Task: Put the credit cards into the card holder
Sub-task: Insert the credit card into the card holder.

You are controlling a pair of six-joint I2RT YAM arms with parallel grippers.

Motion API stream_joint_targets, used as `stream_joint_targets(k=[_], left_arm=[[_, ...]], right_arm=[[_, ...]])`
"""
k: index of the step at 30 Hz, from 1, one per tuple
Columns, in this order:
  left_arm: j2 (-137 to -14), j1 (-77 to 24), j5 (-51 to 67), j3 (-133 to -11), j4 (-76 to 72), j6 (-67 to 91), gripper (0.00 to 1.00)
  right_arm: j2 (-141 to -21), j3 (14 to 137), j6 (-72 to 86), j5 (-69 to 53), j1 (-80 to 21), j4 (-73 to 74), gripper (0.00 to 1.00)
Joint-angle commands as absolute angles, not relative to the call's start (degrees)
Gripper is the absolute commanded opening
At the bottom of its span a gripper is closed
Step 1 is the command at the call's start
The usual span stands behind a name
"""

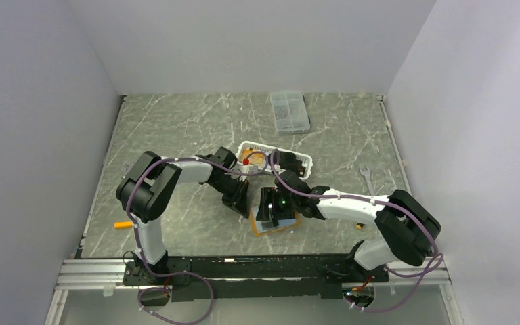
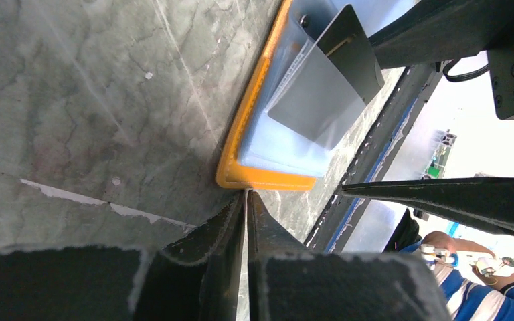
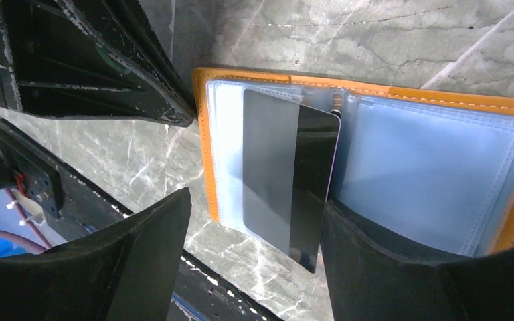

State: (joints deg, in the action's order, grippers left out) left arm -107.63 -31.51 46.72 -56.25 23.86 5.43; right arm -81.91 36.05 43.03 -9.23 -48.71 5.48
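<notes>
The card holder [image 3: 204, 154] lies spread open and flat on the dark, pale-veined, stone-patterned worktop [image 1: 176, 128], near its middle between the two arms and just on the near side of a white slotted plastic basket [image 1: 298, 160]. It is a soft rectangle with a raised orange leather-like rim carrying a line of pale stitching. Inside are pale blue, glossy clear-plastic sleeves on both halves. Opened out, its long axis runs roughly left to right in the overhead view, slightly skewed. One credit card [image 3: 288, 174] rests on the left half in the right wrist view. It is thin, stiff and round-cornered, dark, with a dull grey sheen on one side and gloss black on the other. Its long axis runs along the fold of the holder, across the holder's length. In the left wrist view it stands tilted, its lower end down on the sleeves and the other end lifted. The right pincer [image 3: 260, 197] straddles the card with its jaws apart, one finger against the card's edge and the other clear of it. The left pincer [image 2: 246, 197] is closed to a thin slit, its matte black tips touching the orange rim at the holder's edge
</notes>
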Motion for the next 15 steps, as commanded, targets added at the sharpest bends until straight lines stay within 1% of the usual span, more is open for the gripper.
stream_joint_targets(k=[1,4,7,15], left_arm=[[-108.0,-30.7,42.9,-54.9,23.2,4.0,0.12],[-107.9,-30.6,42.7,-54.8,23.2,4.0,0.11],[-108.1,-30.5,42.8,-54.9,23.1,4.0,0.11],[-107.2,-30.6,43.9,-55.0,22.6,5.0,0.11]], right_arm=[[-81.3,39.6,40.4,-5.2,-49.6,14.5,0.74],[-80.4,40.6,40.3,-2.1,-50.3,18.2,0.75],[-80.3,40.8,40.4,-1.2,-51.2,17.8,0.75],[-85.1,44.2,40.2,0.0,-54.4,17.2,0.75]])
